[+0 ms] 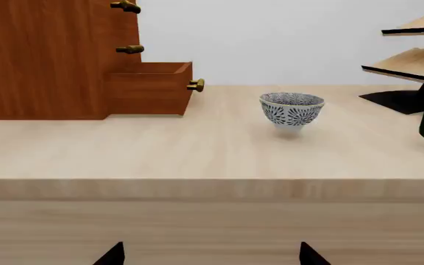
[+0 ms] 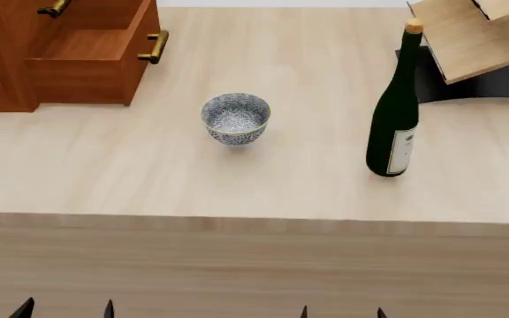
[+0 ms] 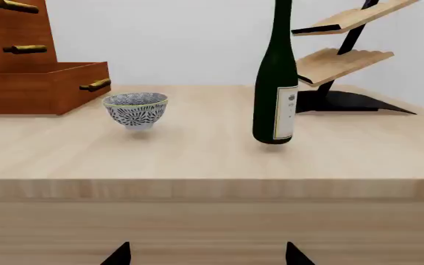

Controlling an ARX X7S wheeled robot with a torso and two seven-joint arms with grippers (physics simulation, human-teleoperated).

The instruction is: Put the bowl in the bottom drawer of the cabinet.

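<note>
One round ceramic bowl (image 2: pixel 235 118) is sitting on pale wood near the open bottom drawer (image 2: pixel 91 63) (reddish, brass-handled); both grippers (image 2: pixel 64 309) (image 2: pixel 341 311) are spread, empty.

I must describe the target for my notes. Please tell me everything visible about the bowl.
The bowl is small, round and ceramic-looking, with a dense blue-and-white floral pattern inside and out, a thin pale gold rim and a small foot. It stands upright and empty on the table, between the open bottom drawer and the bottle, touching neither. No gripper touches it.
</note>
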